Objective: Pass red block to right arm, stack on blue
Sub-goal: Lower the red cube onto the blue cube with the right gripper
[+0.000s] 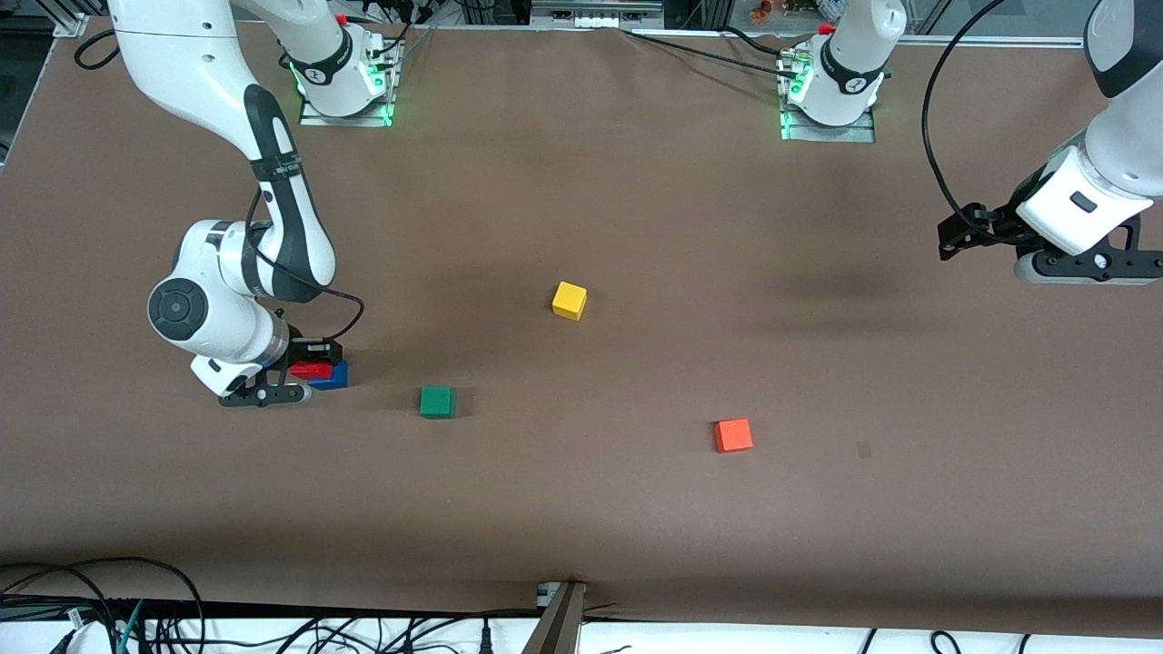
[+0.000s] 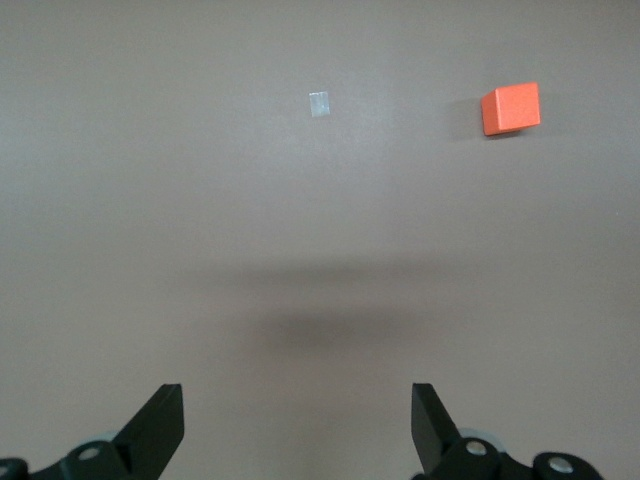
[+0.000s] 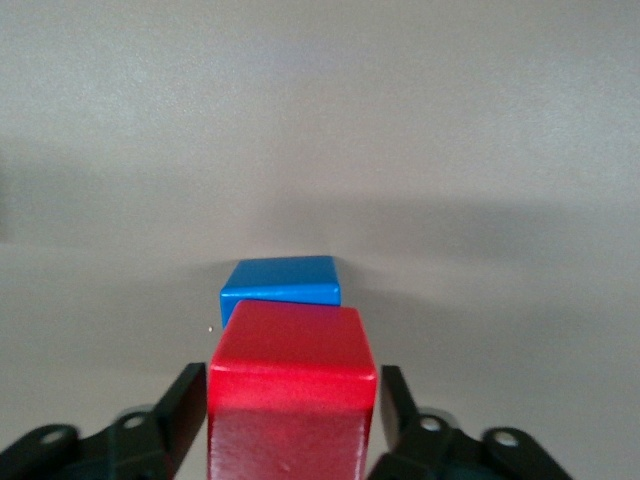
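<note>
The brown table (image 1: 636,209) carries four cubes directly. The blue cube (image 1: 332,377) sits just under the right gripper (image 1: 304,371). The green cube (image 1: 437,401) lies near that gripper, the yellow cube (image 1: 570,300) farther off. The orange cube (image 1: 732,435) lies well apart, beside what may be a small tape patch (image 1: 864,450).

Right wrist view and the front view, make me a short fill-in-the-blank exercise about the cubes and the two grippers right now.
1. The right gripper is opening around the small ____ cube.
2. That cube rests on the small solid blue cube, which sits toward the ____ arm's end of the table.
3. The left gripper, waiting over bare table, has its fingers ____.
4. Of the small green cube and the small yellow cube, the ____ one lies nearer the front camera.

Missing words: red; right; open; green
</note>
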Tool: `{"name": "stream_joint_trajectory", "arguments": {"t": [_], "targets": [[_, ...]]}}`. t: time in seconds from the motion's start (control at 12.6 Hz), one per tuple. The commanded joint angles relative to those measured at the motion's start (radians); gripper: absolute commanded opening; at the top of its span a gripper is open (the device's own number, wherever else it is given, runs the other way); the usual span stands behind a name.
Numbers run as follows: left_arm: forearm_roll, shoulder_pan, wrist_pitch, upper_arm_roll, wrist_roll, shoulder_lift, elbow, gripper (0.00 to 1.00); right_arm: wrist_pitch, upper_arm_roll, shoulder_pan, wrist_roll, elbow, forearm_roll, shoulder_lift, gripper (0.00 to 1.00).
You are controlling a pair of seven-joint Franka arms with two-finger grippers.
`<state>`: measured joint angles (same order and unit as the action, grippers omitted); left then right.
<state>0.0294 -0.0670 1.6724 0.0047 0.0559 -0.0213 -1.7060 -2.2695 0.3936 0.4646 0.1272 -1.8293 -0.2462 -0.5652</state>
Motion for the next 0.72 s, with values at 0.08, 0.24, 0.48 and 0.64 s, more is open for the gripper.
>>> {"name": "stream_joint_trajectory", "arguments": {"t": [0.08,0.24,0.48,0.64], "targets": [[0.021,0.004,-0.01,-0.011,0.012,0.007,-0.003,1.0,-0.008,-0.004,-0.003,-0.014,-0.019,0.019,0.028,1.0],[0.021,0.006,-0.013,-0.011,0.012,0.009,-0.003,1.0,-0.008,-0.004,-0.001,-0.008,-0.013,0.019,0.03,1.0],[0.024,-0.002,-0.014,-0.011,0.013,0.003,0.012,1.0,0.01,-0.001,-0.003,0.003,0.037,0.021,0.031,1.0],[0.024,-0.004,-0.014,-0.011,0.012,0.003,0.014,1.0,0.062,0.01,-0.004,0.003,0.09,0.021,0.031,1.0]]}}
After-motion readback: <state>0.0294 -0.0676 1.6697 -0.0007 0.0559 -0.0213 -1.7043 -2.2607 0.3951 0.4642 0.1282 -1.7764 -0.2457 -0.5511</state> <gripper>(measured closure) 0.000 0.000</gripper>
